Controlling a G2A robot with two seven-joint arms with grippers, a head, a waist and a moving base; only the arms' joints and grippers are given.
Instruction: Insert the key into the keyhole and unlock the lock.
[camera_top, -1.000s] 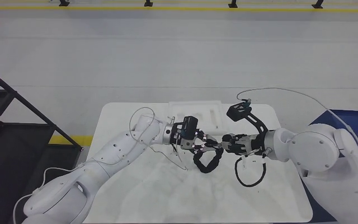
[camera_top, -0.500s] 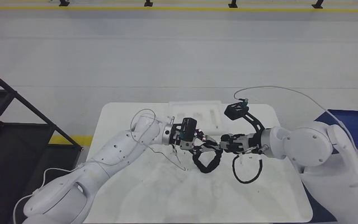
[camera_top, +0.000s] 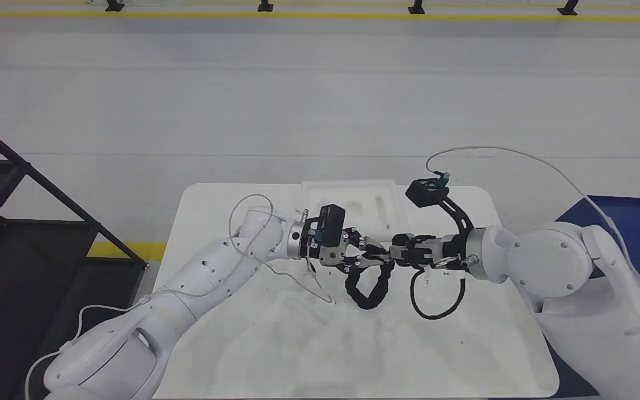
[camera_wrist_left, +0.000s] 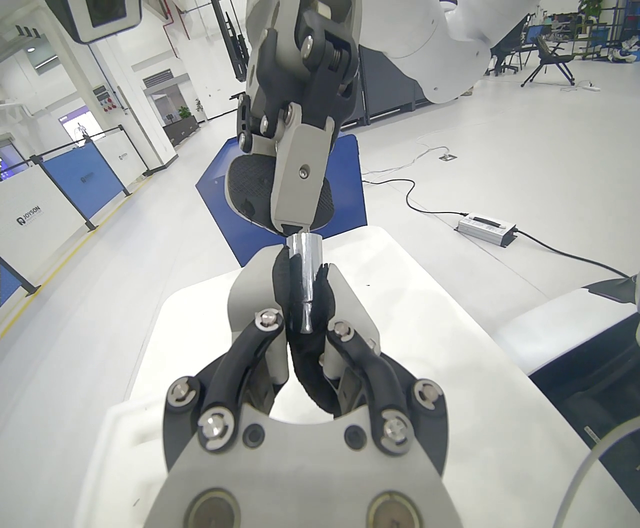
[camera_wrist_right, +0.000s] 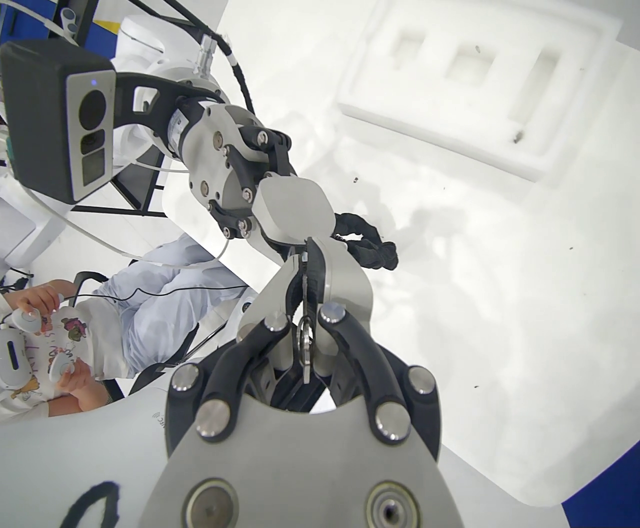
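My left gripper (camera_wrist_left: 302, 300) is shut on the lock, a silver cylinder (camera_wrist_left: 304, 280) joined to a black cable. The cylinder's end sticks out past the fingers. The cable loop (camera_top: 368, 288) hangs below, over the table. My right gripper (camera_wrist_right: 306, 255) is shut on the key (camera_wrist_right: 304, 345), a flat metal piece held edge-on between its pads. In the left wrist view the right gripper (camera_wrist_left: 294, 231) has its tips touching the cylinder's end. From above, the left gripper (camera_top: 360, 256) and right gripper (camera_top: 388, 251) meet tip to tip above the table's middle. The key's tip and the keyhole are hidden.
A white foam tray (camera_top: 350, 195) with recesses lies at the back of the white table (camera_top: 250, 340). A thin black cable loop (camera_top: 435, 300) dangles under the right wrist. The blue floor mat (camera_wrist_left: 280, 160) lies beyond the table's edge.
My right gripper has moved left toward the lock, closing the gap until its tips reach the cylinder. The left arm has drawn back slightly with the lock.
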